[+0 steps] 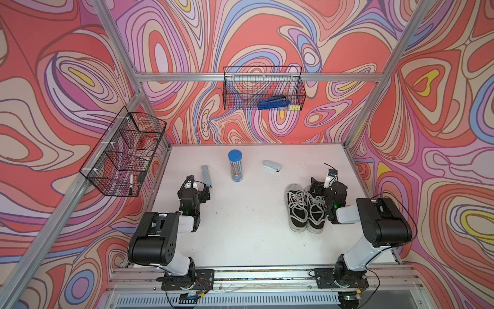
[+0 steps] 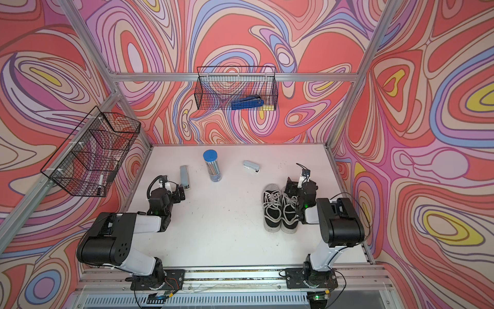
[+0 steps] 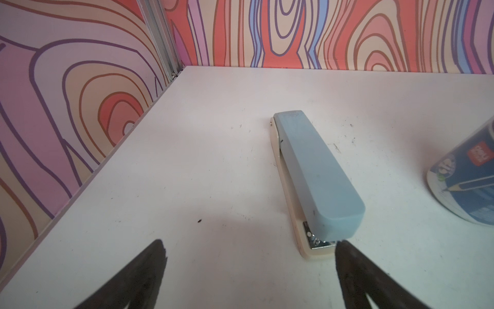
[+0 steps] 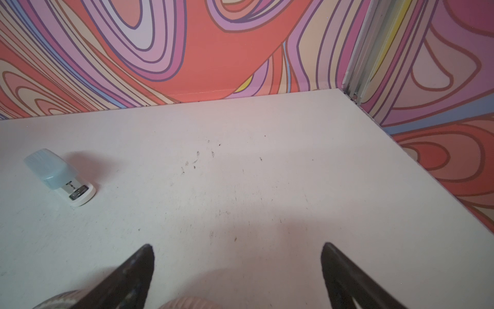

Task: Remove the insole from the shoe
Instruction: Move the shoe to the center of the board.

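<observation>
Shoes (image 1: 298, 214), a pair of black canvas sneakers with white laces and white rubber soles, lie side by side at the 4 o'clock part of the white tabletop (image 1: 240, 240), toes toward 6 o'clock and heels toward 12 o'clock. The insole cannot be made out in any view.

Right gripper (image 4: 238, 250): jaws spread wide and holding nothing. It hangs over the heel end of the pair, and the shoe rims show blurred at the edge of the right wrist view.

Left gripper (image 3: 250, 245): jaws also spread wide and empty, low over the 9 o'clock side of the table. One fingertip (image 3: 344, 251) overlaps the near end of a long grey-blue stapler with a cream base (image 3: 315, 174); contact cannot be judged. This stapler runs toward 12 o'clock from the gripper.

At 2 o'clock of the left gripper stands a clear cylindrical tube of pencils with a blue lid (image 1: 235, 166). At 10 o'clock of the right gripper lies a small pale-blue stapler (image 4: 60, 178).

A black wire basket on the back wall (image 1: 263, 72) holds a blue stapler (image 1: 272, 103). A black wire basket on the 9 o'clock wall (image 1: 123, 149) holds a white marker with a black cap (image 1: 131, 183).
</observation>
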Robot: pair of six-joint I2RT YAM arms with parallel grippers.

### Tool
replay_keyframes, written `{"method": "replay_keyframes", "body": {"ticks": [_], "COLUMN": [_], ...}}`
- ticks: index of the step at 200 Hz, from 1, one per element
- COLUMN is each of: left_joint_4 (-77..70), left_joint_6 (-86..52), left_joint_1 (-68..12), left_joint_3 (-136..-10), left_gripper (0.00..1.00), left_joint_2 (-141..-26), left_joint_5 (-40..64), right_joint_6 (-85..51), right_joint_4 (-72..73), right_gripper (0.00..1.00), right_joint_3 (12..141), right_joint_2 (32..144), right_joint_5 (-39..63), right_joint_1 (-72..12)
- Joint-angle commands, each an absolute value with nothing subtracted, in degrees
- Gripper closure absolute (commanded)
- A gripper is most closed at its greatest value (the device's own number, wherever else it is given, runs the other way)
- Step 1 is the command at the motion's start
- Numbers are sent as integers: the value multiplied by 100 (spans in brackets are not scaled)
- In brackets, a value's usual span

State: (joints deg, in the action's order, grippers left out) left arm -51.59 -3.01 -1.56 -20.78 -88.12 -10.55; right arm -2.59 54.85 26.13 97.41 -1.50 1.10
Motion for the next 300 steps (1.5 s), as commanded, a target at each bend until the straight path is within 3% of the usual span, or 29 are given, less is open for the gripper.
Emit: {"method": "replay_keyframes", "body": {"ticks": [1, 51, 95, 129, 153, 185, 211, 237, 300], "left_joint_4": [-5233, -5623, -3568, -1042, 373, 1280, 1917, 2445, 3179], "left_joint_6": [-237, -302, -776, -1748, -1984, -2196, -2644, -3285, -4736], "left_joint_1": [-190, -193, -219, -215, -210, -213, -228, -480, -3065], "left_joint_3": [-2101, -1662, -1951, -2719, -3388, -3630, -3683, -3698, -3697], "left_gripper": [0, 1, 0, 0, 0, 4, 10, 13, 15], "left_joint_2": [-8831, -8305, -6451, -5223, -4858, -4410, -4039, -3868, -4334], "left_joint_5": [-1063, -1298, -1943, -2139, -1484, -209, 453, 1003, 82], "right_joint_6": [-238, -326, -1797, -2572, -2725, -2782, -3209, -3762, -4240], "right_joint_4": [5520, 4971, 835, -2182, -3389, -5035, -5418, -5276, -4607], "right_gripper": [2, 8, 15, 21, 39, 46, 58, 57, 54], "right_joint_3": [2654, 2570, 3970, 5168, 5453, 5948, 6034, 5929, 5400], "right_joint_2": [9765, 8958, 7629, 7474, 7097, 7035, 6957, 7110, 7695], "right_joint_5": [-185, -480, -492, 436, 983, 568, 648, 640, 321], "right_joint_1": [132, 133, 132, 91, -233, -1342, -2052, -2794, -3343]}}
